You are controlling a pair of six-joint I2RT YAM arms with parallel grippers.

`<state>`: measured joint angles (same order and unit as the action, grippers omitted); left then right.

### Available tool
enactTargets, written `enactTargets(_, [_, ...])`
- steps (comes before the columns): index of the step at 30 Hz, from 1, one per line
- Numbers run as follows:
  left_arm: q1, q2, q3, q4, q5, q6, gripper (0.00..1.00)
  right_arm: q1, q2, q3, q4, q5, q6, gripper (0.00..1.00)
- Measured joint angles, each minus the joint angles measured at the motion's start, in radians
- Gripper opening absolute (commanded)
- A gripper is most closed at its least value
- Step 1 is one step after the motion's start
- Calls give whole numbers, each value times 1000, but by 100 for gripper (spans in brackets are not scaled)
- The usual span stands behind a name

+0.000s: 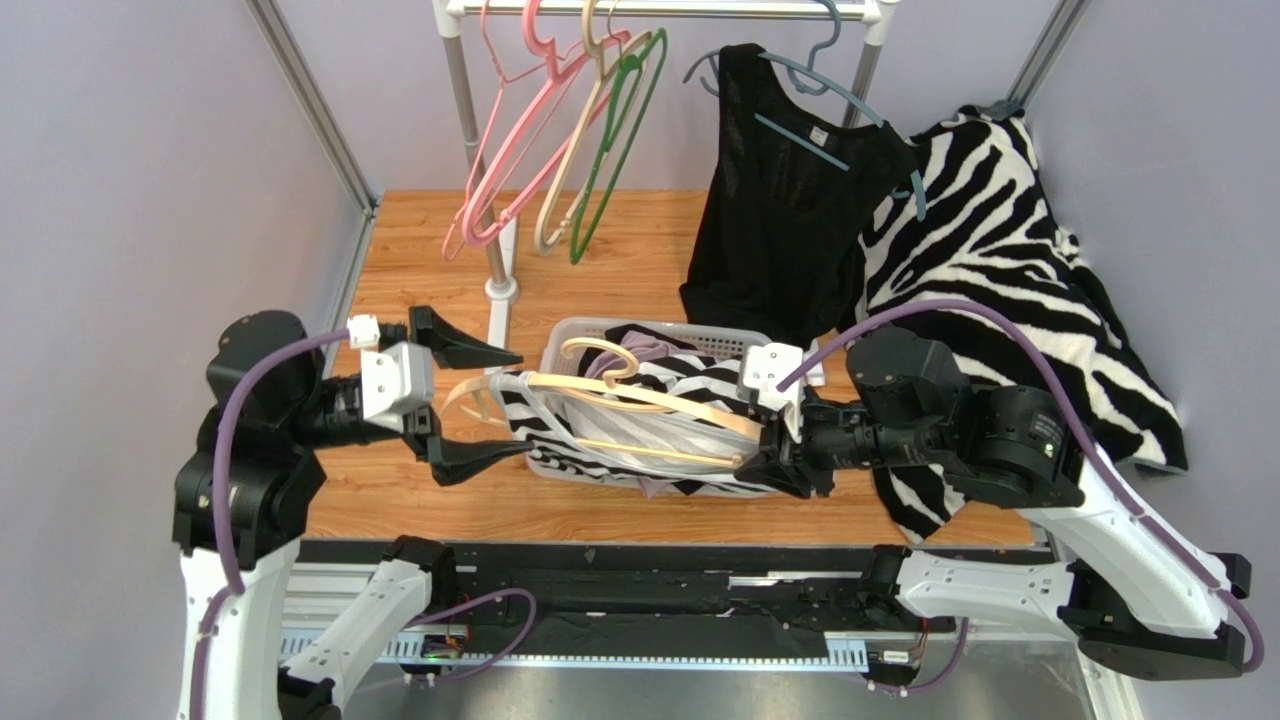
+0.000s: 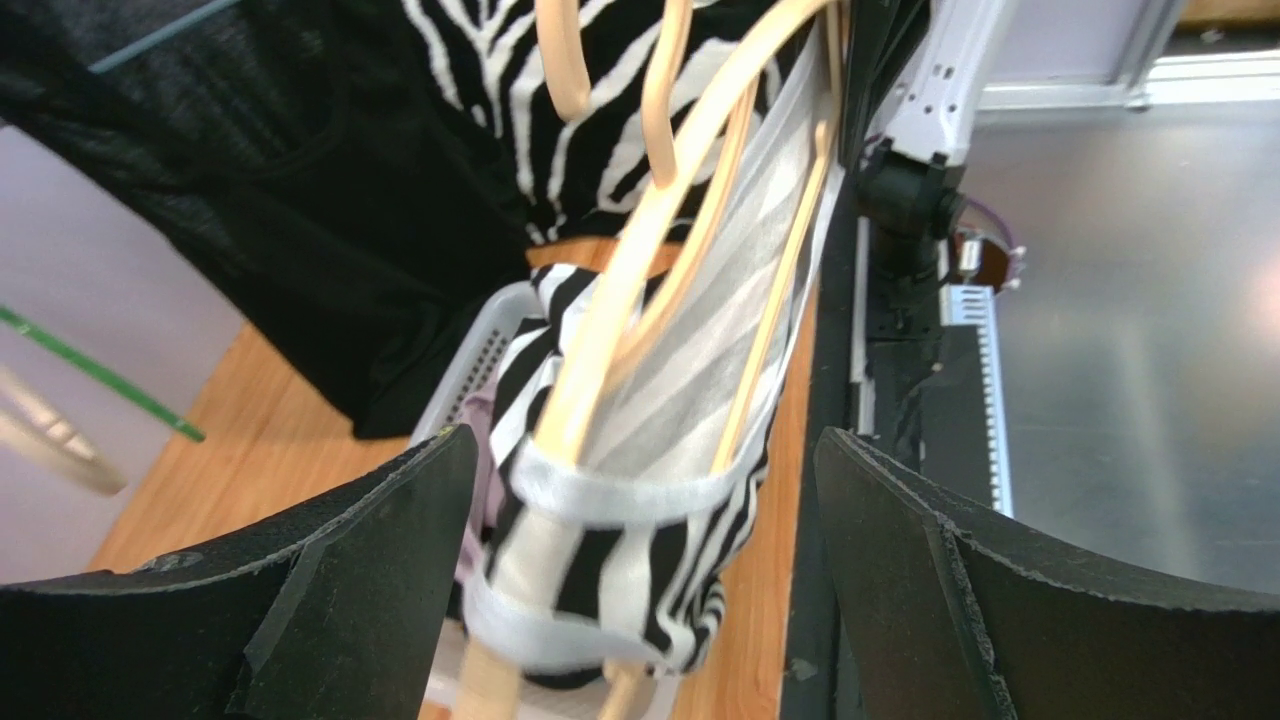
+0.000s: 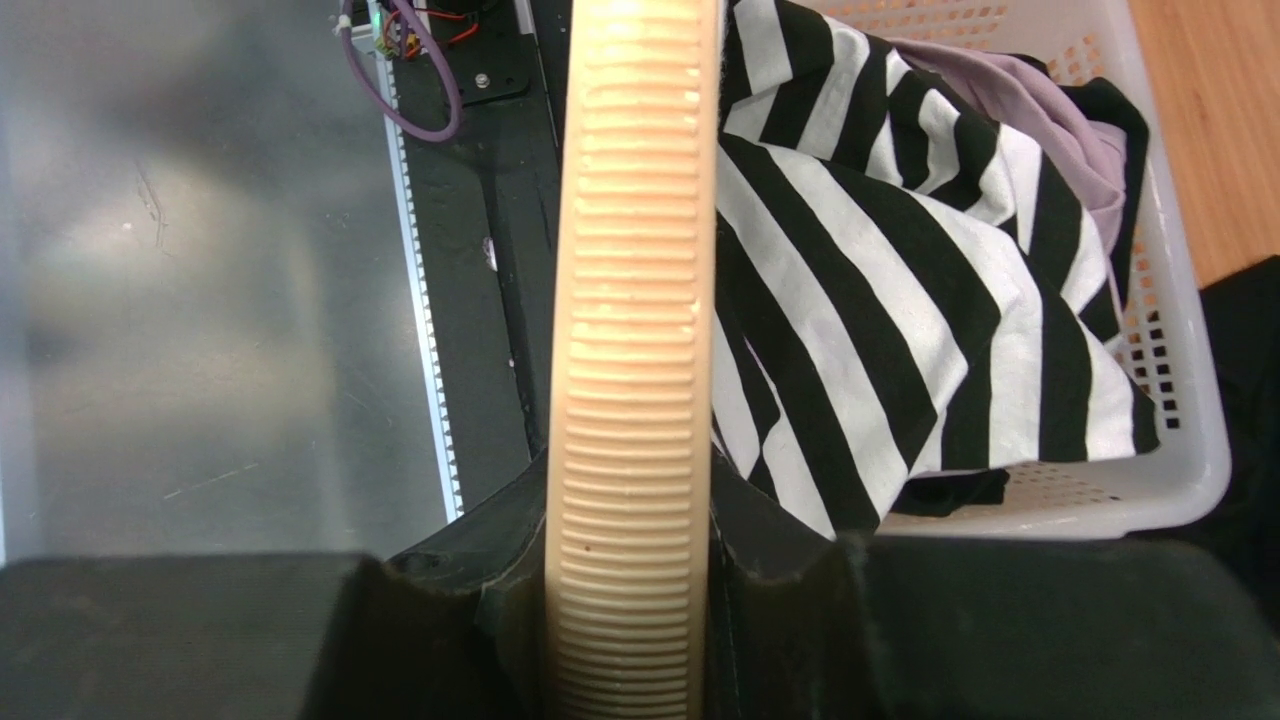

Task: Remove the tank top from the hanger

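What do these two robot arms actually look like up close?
The left arm and right arm have bulky black joints on white lower links, a purple cable looping along each. The left gripper and right gripper each have a white block and two black wedge-shaped fingers.

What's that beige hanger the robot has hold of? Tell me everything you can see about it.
The hanger looks like cream plastic, with fine ribs across its shoulder arm, a lower bar and a curved hook. It lies almost flat above the white basket rather than hanging. The right gripper is shut on one end. The black-and-white striped tank top is wrapped around it, and its far end sits between the open fingers of the left gripper, apparently untouched.
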<state>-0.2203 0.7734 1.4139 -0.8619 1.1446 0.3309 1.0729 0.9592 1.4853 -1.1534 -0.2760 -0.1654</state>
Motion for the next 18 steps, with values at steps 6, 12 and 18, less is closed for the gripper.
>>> enactTargets(6, [0, -109, 19, -55, -154, 47, 90, 0, -64, 18, -21, 41, -5, 0])
enactTargets(12, [0, -219, -92, 57, -297, 10, 86, 0, -109, 17, -21, 47, -4, 0])
enactTargets(18, [0, -134, -69, 69, -328, 3, 83, 0, -99, 8, -21, 45, -4, 0])
